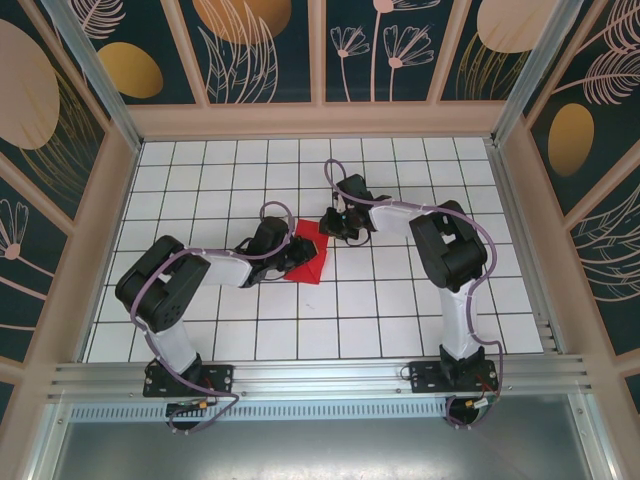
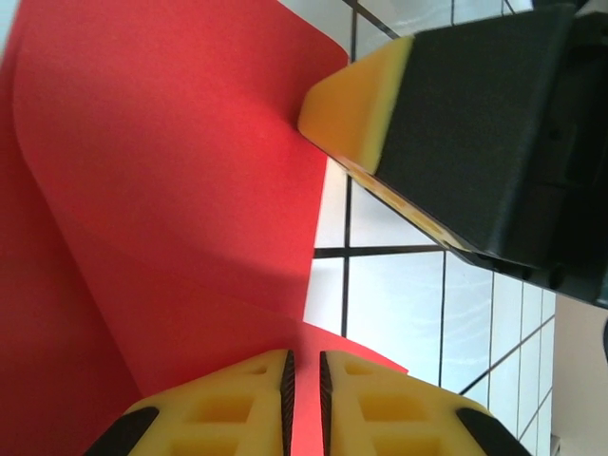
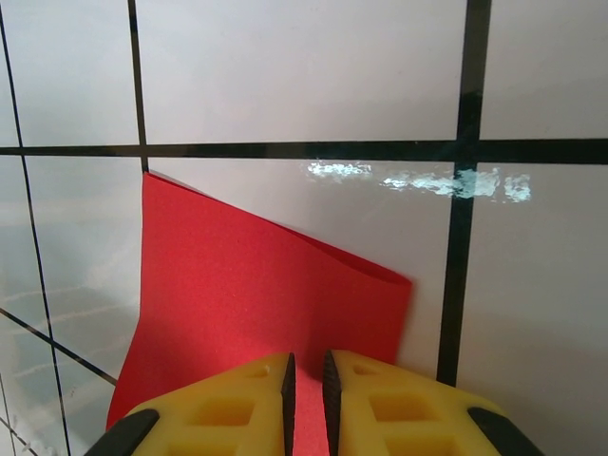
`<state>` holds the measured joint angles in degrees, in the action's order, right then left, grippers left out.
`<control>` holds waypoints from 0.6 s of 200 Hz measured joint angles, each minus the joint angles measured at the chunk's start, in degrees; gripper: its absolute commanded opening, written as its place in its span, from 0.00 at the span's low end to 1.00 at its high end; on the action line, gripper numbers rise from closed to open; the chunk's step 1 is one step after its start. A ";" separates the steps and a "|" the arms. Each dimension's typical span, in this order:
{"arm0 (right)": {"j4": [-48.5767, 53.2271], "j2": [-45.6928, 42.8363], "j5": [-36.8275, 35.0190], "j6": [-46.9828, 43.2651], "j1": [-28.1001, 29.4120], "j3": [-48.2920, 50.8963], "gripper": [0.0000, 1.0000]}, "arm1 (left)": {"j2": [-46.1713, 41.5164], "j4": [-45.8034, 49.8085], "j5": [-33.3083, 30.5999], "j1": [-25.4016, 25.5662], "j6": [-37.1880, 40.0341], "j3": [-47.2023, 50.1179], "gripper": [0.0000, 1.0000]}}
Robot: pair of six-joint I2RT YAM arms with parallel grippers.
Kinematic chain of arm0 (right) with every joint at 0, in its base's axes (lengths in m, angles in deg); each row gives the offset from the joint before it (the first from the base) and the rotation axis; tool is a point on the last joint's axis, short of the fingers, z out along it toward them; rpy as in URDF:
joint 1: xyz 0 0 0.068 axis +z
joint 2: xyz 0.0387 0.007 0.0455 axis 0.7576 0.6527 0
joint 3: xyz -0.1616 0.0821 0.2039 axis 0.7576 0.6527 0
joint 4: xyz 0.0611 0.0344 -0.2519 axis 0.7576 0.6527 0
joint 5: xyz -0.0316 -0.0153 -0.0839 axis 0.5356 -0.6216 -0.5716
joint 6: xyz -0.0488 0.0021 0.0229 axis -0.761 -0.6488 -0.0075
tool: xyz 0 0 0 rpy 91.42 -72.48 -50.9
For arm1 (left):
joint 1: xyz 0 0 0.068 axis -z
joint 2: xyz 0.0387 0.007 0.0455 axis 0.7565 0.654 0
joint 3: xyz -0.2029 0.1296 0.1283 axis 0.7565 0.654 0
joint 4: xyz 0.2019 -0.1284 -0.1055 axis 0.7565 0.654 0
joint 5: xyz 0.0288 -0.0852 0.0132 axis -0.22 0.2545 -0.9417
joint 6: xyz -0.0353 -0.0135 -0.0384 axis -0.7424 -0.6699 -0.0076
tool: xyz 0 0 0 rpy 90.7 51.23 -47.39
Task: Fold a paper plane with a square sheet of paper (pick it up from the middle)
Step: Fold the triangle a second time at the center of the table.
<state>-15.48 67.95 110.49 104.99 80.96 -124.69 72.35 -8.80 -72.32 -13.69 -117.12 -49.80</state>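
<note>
- Near the middle of the white tiled table (image 1: pixel 400 310), we see the red sheet of paper (image 1: pixel 312 262) lying partly folded between the two arms.
- Through the left wrist camera, we find the left gripper (image 2: pixel 305 404) closed to a thin slit, its yellow pads slightly apart over the sheet.
- Through the right wrist camera, we see the right gripper (image 3: pixel 306 404) likewise slightly open over the paper.
- One yellow fingertip (image 2: pixel 356 109) of the right gripper is near the sheet's curled edge.
</note>
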 measured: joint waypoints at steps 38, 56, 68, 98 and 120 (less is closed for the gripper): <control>-0.81 -0.13 0.04 0.00 -0.04 0.50 0.21 | 0.24 0.39 -2.25 0.00 -0.59 0.00 0.19; -0.85 -0.20 0.07 0.00 -0.04 0.55 0.21 | 0.24 0.46 -3.17 0.00 -1.03 0.00 0.19; -0.96 -0.22 0.07 0.00 -0.04 0.68 0.21 | 0.31 0.46 -3.45 0.00 -1.27 0.00 0.19; -1.73 -0.42 0.11 0.00 -0.04 1.20 0.21 | 0.72 0.46 -3.63 0.00 -1.73 0.00 0.19; -1.95 -0.42 0.37 -0.02 -0.11 1.31 0.21 | 0.87 0.44 -3.65 0.00 -2.08 0.00 0.19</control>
<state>-17.43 67.54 110.87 104.97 80.85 -123.38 73.23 -8.36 -75.97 -13.69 -119.19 -49.80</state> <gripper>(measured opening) 0.212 0.186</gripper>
